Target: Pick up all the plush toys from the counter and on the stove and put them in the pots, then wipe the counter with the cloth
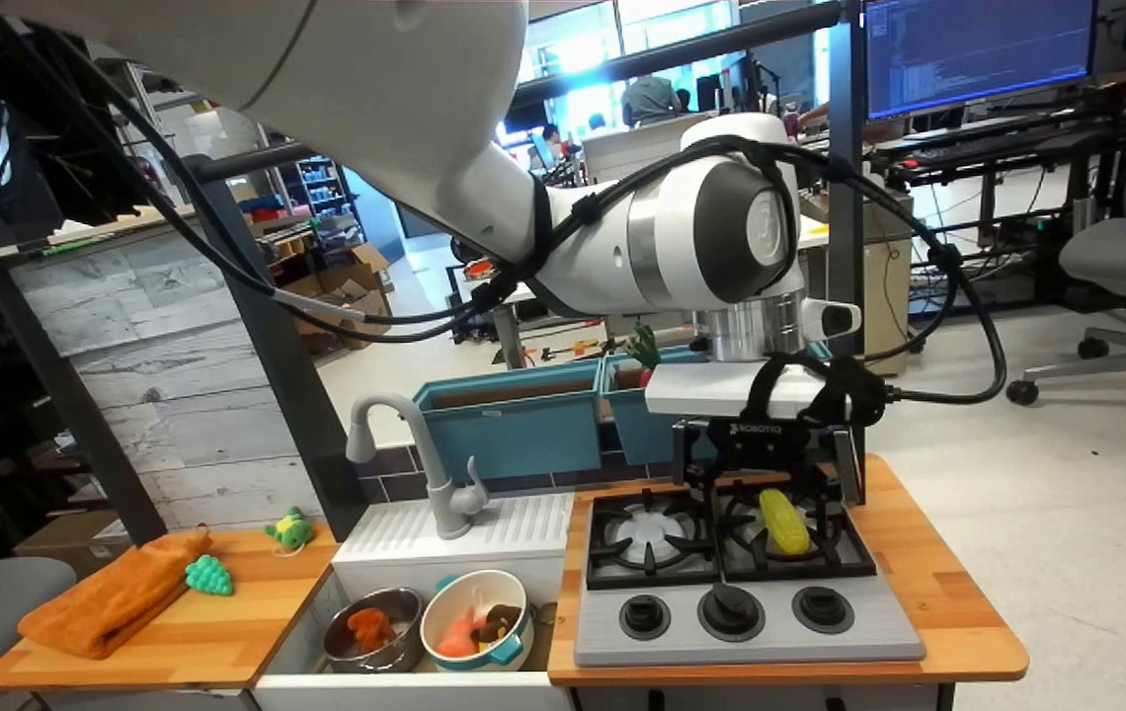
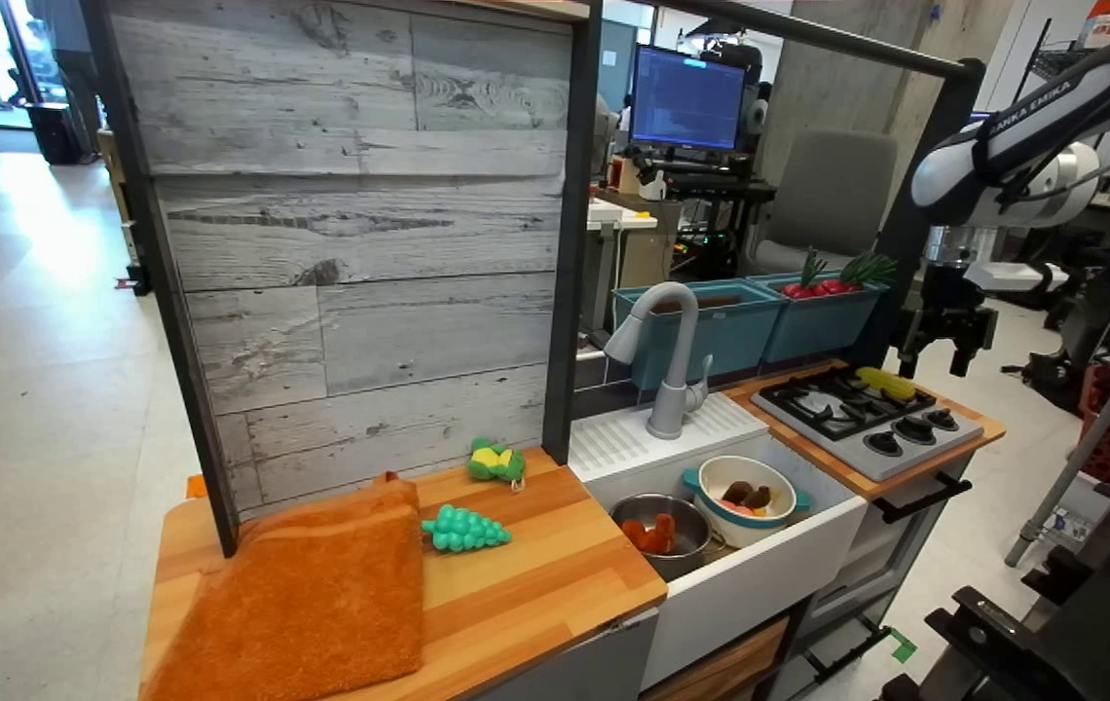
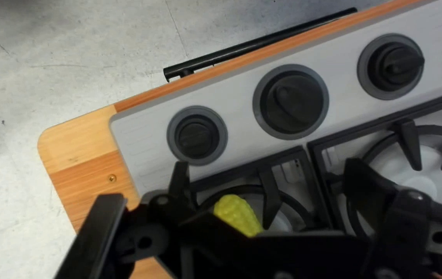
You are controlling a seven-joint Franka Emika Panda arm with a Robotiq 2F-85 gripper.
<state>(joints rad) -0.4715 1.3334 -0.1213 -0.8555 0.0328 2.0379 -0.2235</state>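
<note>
A yellow corn toy (image 1: pixel 784 521) lies on the right burner of the stove (image 1: pixel 682 647); it also shows in the wrist view (image 3: pixel 238 215), partly hidden by my gripper. My gripper (image 2: pixel 935 365) is open and empty above the stove, pointing down, apart from the corn. A turquoise grape-like toy (image 2: pixel 466 530) and a green-and-yellow turtle toy (image 2: pixel 494 462) lie on the left counter. The folded orange cloth (image 2: pixel 321 594) lies beside them. A metal pot (image 2: pixel 680 567) in the sink holds a red-orange toy. A white pot (image 2: pixel 735 531) beside it holds several toys.
A grey faucet (image 1: pixel 435 474) rises behind the sink. Teal planter boxes (image 1: pixel 514 425) stand behind the sink and stove, one holding radishes. A grey wood panel (image 2: pixel 370 243) backs the left counter. Black stove grates (image 1: pixel 650 578) and knobs (image 1: pixel 731 612) stick up.
</note>
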